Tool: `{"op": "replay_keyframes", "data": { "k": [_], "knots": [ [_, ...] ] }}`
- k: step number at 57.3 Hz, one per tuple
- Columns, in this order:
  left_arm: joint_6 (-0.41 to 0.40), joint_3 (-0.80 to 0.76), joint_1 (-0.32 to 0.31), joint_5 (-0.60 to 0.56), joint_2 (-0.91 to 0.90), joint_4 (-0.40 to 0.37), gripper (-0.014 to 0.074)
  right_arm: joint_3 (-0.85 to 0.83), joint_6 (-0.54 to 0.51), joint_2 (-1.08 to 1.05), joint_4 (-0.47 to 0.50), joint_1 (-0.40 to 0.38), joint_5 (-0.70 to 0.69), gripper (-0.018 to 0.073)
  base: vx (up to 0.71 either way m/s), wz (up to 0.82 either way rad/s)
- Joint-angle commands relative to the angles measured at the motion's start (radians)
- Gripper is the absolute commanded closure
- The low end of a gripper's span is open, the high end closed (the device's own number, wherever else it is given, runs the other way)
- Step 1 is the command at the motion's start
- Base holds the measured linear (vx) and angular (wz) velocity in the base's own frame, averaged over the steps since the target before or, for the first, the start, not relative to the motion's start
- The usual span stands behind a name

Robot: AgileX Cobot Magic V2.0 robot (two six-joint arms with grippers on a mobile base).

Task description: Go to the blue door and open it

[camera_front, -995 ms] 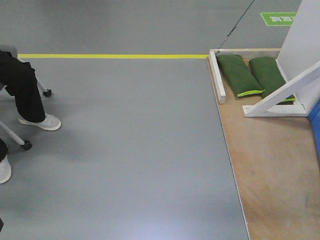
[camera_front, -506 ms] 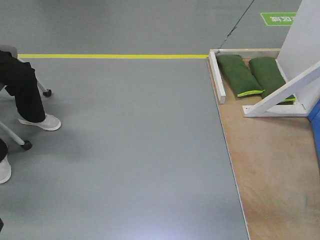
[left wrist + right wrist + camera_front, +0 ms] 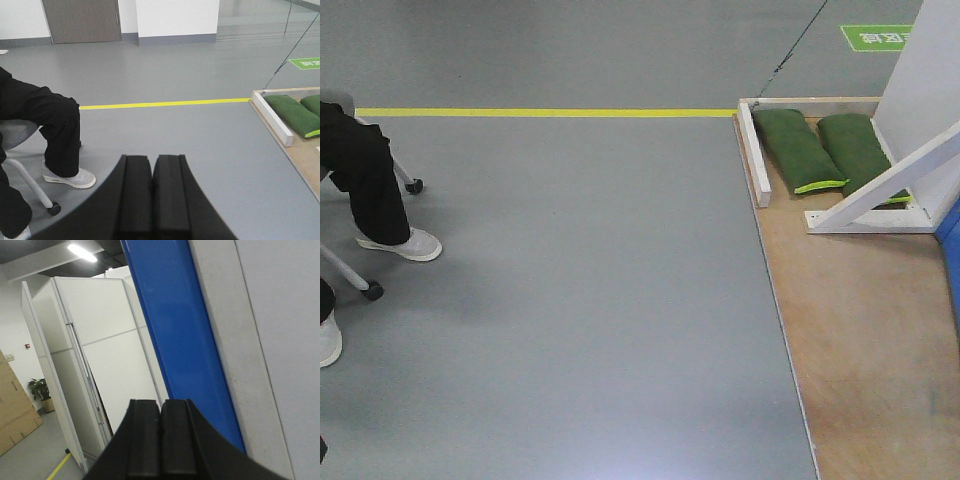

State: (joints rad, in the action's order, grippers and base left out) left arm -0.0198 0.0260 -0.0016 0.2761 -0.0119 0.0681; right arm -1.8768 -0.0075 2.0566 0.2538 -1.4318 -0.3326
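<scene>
Blue door [image 3: 180,340] rises beyond the right jaws (pressed together).

Left claw [image 3: 152,192] pads pressed together — empty, right claw [image 3: 161,437] likewise closed, angled upward

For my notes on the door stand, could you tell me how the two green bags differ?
The left green bag lies fully in view beside the white rail; the right green bag is crossed by the white diagonal brace. The left bag's lime end shows whole; the right bag's is mostly hidden. Both are dark green, lying side by side.
</scene>
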Motion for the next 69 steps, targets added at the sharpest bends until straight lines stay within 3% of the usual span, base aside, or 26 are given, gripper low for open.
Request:
{"op": "replay_keyframes", "data": {
  "k": [1, 14, 26, 42, 69],
  "knots": [
    [-0.007, -0.026, -0.006, -0.085, -0.011, -0.003, 0.0524, -0.036, -0.005, -0.082, -0.017, 0.011, -0.093, 0.0547, 0.00, 0.00],
    [-0.007, -0.026, -0.006, -0.085, -0.011, -0.003, 0.0524, -0.036, -0.005, -0.135, -0.002, 0.012, -0.031, 0.0547, 0.00, 0.00],
    [-0.007, -0.026, -0.006, -0.085, -0.011, -0.003, 0.0524, -0.036, -0.004, -0.210, 0.119, 0.012, 0.093, 0.0547, 0.00, 0.00],
    [-0.007, -0.026, -0.006, -0.085, -0.011, -0.003, 0.0524, -0.036, -0.004, -0.312, 0.121, 0.025, 0.205, 0.0547, 0.00, 0.00],
    [-0.007, -0.026, -0.006, -0.085, -0.011, -0.003, 0.0524, -0.036, -0.005, -0.473, 0.121, 0.175, 0.362, 0.0547, 0.00, 0.00]
  ]
}}
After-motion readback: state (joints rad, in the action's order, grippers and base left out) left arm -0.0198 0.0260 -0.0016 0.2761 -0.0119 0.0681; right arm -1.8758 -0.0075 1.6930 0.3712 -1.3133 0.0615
